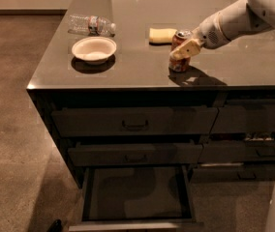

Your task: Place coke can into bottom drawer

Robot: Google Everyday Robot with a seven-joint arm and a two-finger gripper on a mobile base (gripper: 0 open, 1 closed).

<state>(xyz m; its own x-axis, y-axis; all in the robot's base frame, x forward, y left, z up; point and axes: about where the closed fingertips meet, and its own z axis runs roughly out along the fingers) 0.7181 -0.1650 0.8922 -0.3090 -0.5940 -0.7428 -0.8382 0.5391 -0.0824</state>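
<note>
The coke can point(177, 64), red-brown with a silver top, is tilted on the grey countertop point(137, 57), right of its middle. My gripper point(185, 50) reaches in from the right on a white arm, and its pale fingers point(188, 48) are shut on the can's upper half. The bottom drawer point(137, 196) is pulled open below the counter's front, with a flat dark floor and a pale front rim. It holds nothing.
A white bowl point(94, 50) sits at the counter's left, with a clear plastic water bottle point(91, 24) lying behind it. A yellow sponge point(161, 35) lies just behind the can. Two shut drawers with black handles point(135, 125) are above the open one.
</note>
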